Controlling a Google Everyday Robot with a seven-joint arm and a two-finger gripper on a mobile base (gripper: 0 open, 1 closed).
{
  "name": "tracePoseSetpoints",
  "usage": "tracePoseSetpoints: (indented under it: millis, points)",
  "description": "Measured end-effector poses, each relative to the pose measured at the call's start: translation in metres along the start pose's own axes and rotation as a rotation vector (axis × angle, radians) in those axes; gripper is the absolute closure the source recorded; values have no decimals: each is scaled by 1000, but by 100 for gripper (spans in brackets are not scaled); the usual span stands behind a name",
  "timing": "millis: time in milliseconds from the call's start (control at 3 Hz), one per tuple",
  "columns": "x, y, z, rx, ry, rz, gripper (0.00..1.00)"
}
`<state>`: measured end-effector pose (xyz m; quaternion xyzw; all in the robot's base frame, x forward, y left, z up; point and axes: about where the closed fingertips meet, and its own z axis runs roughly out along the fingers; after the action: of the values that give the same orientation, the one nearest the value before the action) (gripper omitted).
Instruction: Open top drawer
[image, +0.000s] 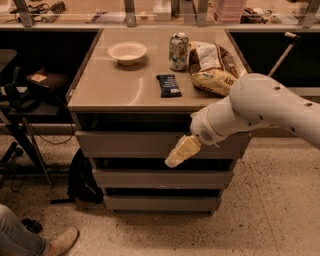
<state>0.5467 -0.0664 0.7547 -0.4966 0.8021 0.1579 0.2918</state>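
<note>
The top drawer (130, 144) is the grey flat front just under the tabletop of the cabinet, above two lower grey drawer fronts. It looks shut, with a dark gap above it. My gripper (174, 158) hangs on the white arm that comes in from the right. Its cream-coloured fingers point down and left, in front of the lower edge of the top drawer, right of its middle.
On the tabletop (110, 90) stand a white bowl (127, 52), a can (178, 51), a chip bag (212, 70) and a dark snack bar (168, 85). A dark backpack (82, 176) lies left of the cabinet. A person's shoe (57, 241) is at the bottom left.
</note>
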Motion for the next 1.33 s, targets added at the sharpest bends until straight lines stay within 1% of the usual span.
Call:
tracePoseSetpoints:
  millis: [333,667,1000,1333]
  points:
    - [0,0,0,0,0,0,0]
    - [-22,-18,73,-2,34,54,0]
    - [-23,-16,77,-7,34,57,0]
    - [-17,-16,80,43,77,43,0]
